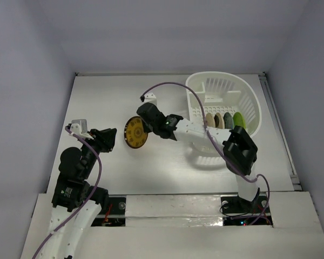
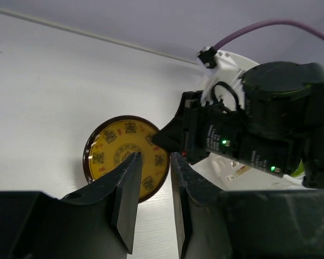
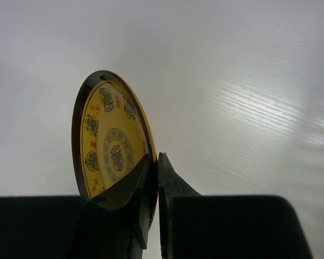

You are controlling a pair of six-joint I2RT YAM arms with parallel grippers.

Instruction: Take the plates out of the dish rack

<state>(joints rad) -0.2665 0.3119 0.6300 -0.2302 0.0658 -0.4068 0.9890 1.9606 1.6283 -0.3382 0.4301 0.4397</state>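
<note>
The yellow-orange plate (image 1: 135, 132) with a dark pattern is held on edge above the table left of the dish rack (image 1: 227, 89). My right gripper (image 1: 145, 127) is shut on its right rim, and in the right wrist view the fingers (image 3: 146, 178) pinch the plate (image 3: 105, 145) at its lower edge. My left gripper (image 1: 112, 138) is left of the plate and apart from it. In the left wrist view the left gripper (image 2: 155, 155) has a narrow gap with nothing in it, and the plate (image 2: 110, 143) faces it beyond the tips. Four plates stand in the rack: two beige (image 1: 209, 120), grey-blue (image 1: 227, 121), lime green (image 1: 239, 121).
The right arm (image 1: 205, 135) stretches from the rack's front across the table's middle, with a purple cable (image 1: 167, 84) arching over it. Its black wrist (image 2: 248, 129) fills the right of the left wrist view. White walls close in the table's back and sides.
</note>
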